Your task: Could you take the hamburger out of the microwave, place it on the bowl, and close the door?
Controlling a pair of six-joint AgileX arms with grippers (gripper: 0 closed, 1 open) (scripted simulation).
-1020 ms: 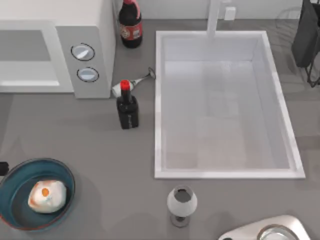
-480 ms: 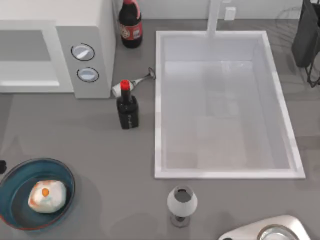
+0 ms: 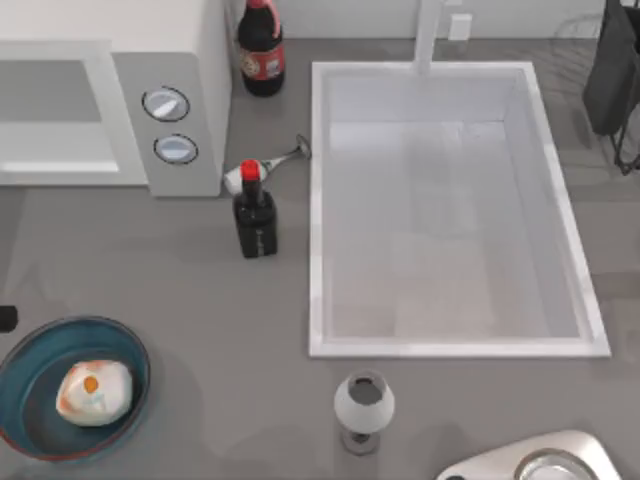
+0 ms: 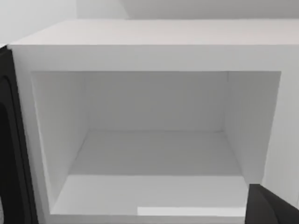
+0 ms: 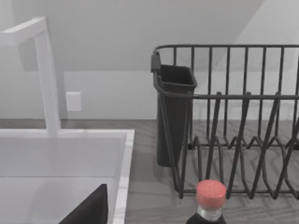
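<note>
There is one microwave (image 3: 110,90) with two knobs (image 3: 166,104). There is one bowl (image 3: 70,385), and one hamburger (image 3: 94,392) lies in it. Three bottles stand on the tabletop (image 3: 200,300): one with a red label (image 3: 261,50), one dark with a red cap (image 3: 255,215) and another with a red cap by the dish rack. There is one sink (image 3: 445,210), one tap (image 3: 428,35), one grey goblet (image 3: 363,408) and one dish rack (image 5: 233,116).

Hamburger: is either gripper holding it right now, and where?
Nothing holds it: the hamburger lies free in the bowl. A bit of the left gripper shows beside the bowl.
</note>
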